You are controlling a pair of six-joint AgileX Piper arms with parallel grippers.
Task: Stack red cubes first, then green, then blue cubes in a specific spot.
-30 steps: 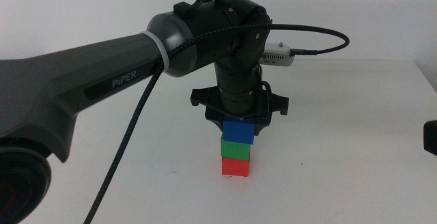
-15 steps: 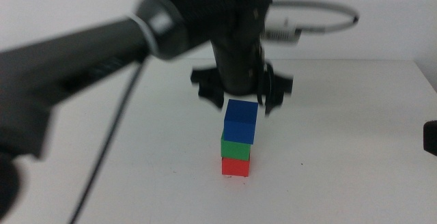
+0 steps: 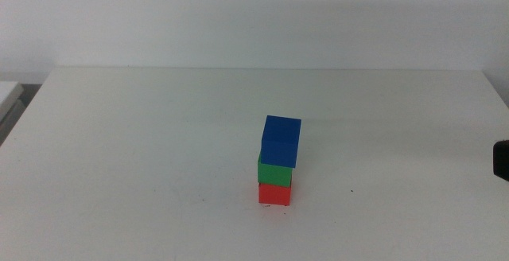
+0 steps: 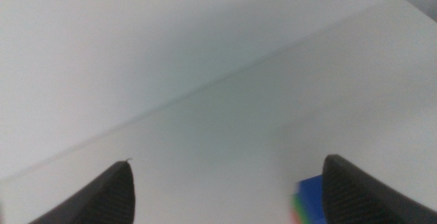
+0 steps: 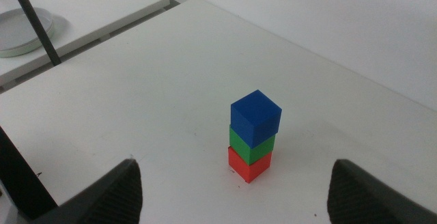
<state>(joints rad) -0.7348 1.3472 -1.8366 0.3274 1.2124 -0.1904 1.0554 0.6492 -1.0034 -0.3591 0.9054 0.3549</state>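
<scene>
The white counter point(image 3: 143, 157) fills most of the middle view and carries a single stack of 3 cubes, standing a little right of its centre and toward the near edge; no arm shows over the counter in that view, only a dark shape point(image 3: 501, 159) at the picture's right edge, too cropped to identify. The left hand point(image 4: 229, 197) is raised above the counter with its 2 dark jaws set wide apart and nothing between them; its own camera is blurred, and only a corner of the stack, blue over a sliver of green, shows just beside one jaw. The right hand point(image 5: 235, 197) hangs off to the side of the stack, well apart from it, jaws likewise spread wide and empty, looking across the counter at all 3 cubes. In the right wrist view a pale round dish point(image 5: 27, 33) lies on a separate white surface beyond the counter's edge, and a thin dark rod point(image 5: 31, 19) crosses in front of it. Within the stack, the blue cube point(image 3: 282, 141) sits on top, turned slightly and overhanging the green cube point(image 3: 274, 173) beneath it toward the right; the green cube rests squarely on the red cube point(image 3: 274, 193), which touches the counter; a tiny dark speck point(image 3: 351, 191) marks the counter to the right of the red cube.
</scene>
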